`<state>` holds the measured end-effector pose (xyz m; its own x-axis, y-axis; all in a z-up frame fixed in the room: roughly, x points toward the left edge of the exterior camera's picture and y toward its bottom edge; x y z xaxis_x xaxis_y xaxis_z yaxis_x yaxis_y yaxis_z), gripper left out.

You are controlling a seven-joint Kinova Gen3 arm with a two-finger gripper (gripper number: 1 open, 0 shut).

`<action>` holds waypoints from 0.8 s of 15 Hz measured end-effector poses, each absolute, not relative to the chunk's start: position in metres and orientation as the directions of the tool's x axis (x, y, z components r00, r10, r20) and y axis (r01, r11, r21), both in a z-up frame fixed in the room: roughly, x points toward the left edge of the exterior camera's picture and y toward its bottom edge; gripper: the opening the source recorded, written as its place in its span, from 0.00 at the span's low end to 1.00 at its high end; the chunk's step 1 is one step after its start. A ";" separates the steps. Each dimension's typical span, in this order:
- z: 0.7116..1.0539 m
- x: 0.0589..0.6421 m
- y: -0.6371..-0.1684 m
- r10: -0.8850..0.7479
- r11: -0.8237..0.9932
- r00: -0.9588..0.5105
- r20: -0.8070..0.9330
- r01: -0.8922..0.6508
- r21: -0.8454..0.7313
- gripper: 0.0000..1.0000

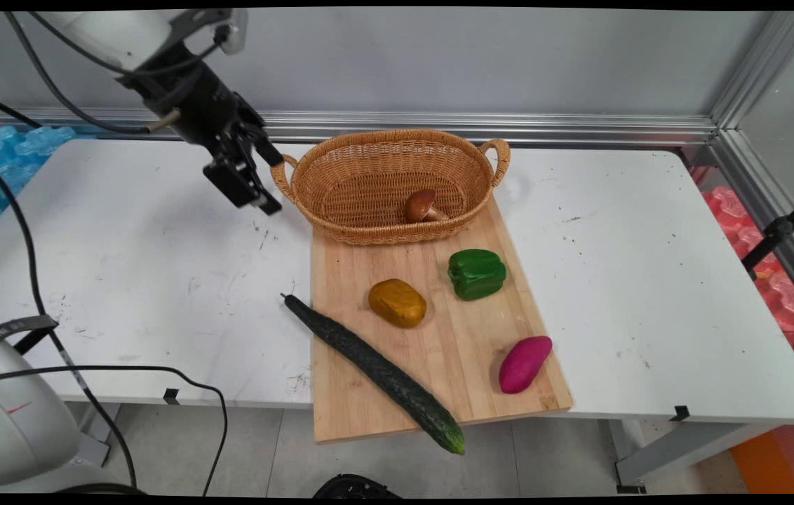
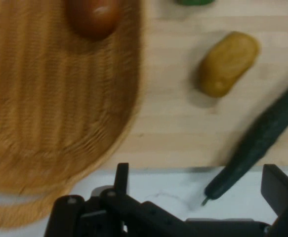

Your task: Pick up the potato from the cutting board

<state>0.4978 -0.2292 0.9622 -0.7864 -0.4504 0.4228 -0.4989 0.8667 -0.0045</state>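
gripper (image 1: 251, 184) wide open, empty | hangs beside basket (image 1: 341, 151) handle; mushroom (image 1: 422, 205) inside

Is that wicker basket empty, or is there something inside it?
Not empty. The wicker basket holds one brown mushroom, lying on its side on the floor near the front wall; nothing else shows inside.

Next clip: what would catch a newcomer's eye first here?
A long dark green cucumber lies diagonally across the wooden cutting board's left edge, its tip overhanging the near end. Also on the board are a yellow-brown potato, a green bell pepper and a magenta sweet potato. Behind, an oval wicker basket holds a brown mushroom; the black gripper hangs empty at its left handle, jaws open.
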 end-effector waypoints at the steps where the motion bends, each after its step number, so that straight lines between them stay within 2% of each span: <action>1: 0.960 0.491 -0.230 -0.418 0.887 -0.804 0.423 -0.462 -0.002 1.00; 8: 0.928 0.443 -0.238 -0.145 0.988 -0.893 0.425 -0.151 0.020 1.00; 12: 0.898 0.411 -0.246 0.014 0.999 -0.906 0.424 0.028 0.026 1.00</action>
<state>0.4108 -0.2458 0.8978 -0.9057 0.0142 0.4236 0.0278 0.9993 0.0259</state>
